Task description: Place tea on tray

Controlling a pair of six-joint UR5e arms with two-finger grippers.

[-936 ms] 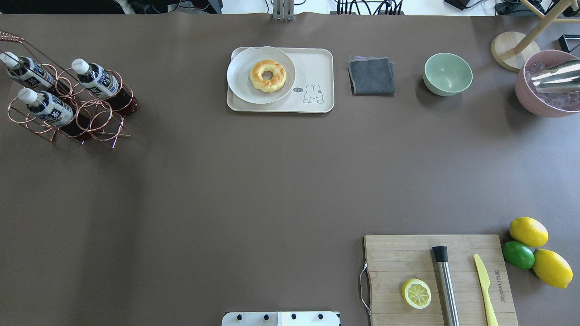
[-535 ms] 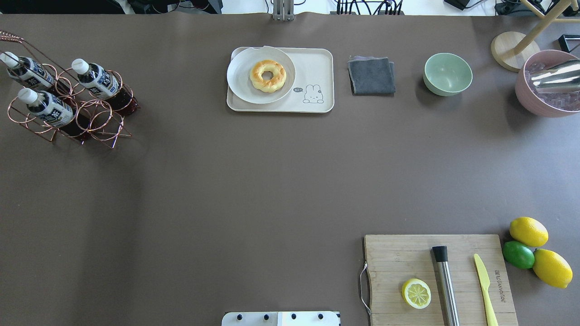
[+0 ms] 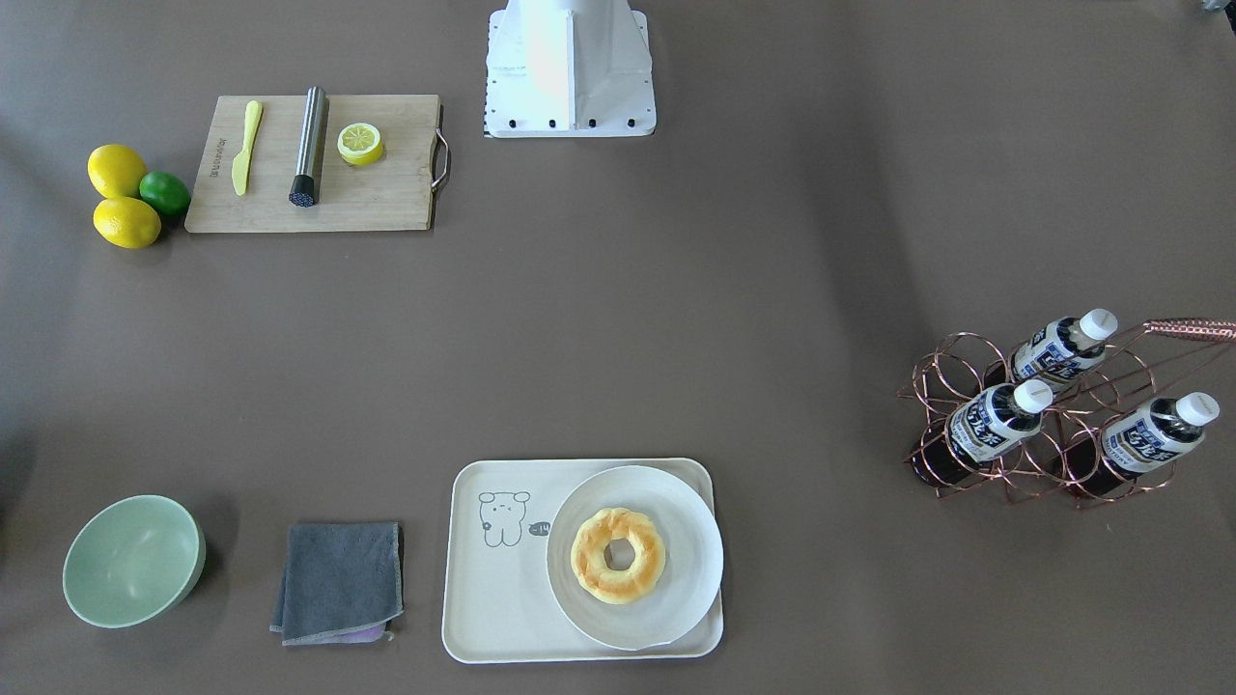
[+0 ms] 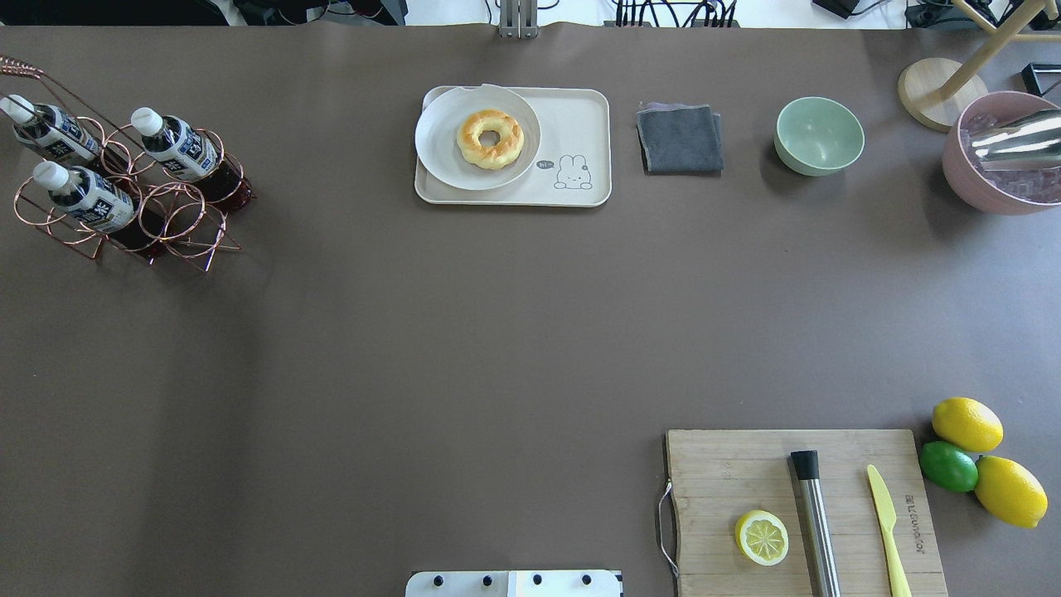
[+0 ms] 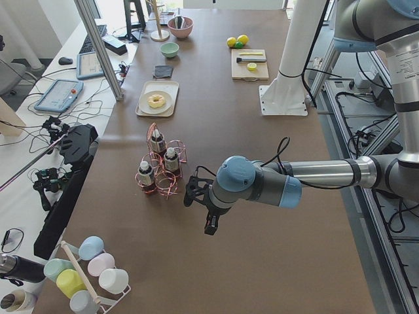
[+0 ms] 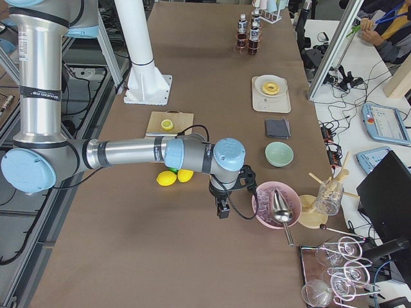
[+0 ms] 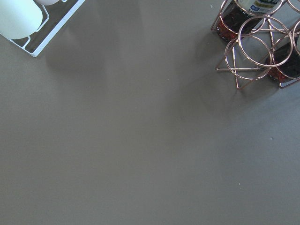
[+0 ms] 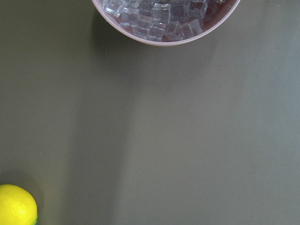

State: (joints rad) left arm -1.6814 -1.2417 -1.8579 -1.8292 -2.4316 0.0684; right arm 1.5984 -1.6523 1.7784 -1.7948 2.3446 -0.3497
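Three alike tea bottles stand in a copper wire rack (image 4: 178, 228) at the table's left end: one (image 4: 176, 148), a second (image 4: 51, 131) and a third (image 4: 85, 197). They also show in the front view (image 3: 995, 420). The cream tray (image 4: 574, 124) lies at the far middle, and a white plate (image 4: 439, 157) with a donut (image 4: 490, 138) covers its left part. My left gripper (image 5: 208, 224) hangs over bare table near the rack, and it is open. My right gripper (image 6: 221, 208) hangs near the pink bowl, and it is open too.
A grey cloth (image 4: 680, 138), a green bowl (image 4: 819, 135) and a pink ice bowl (image 4: 995, 178) stand right of the tray. A cutting board (image 4: 746, 473) with a lemon half, a steel tool and a knife sits front right, with lemons and a lime (image 4: 949, 466) beside it.
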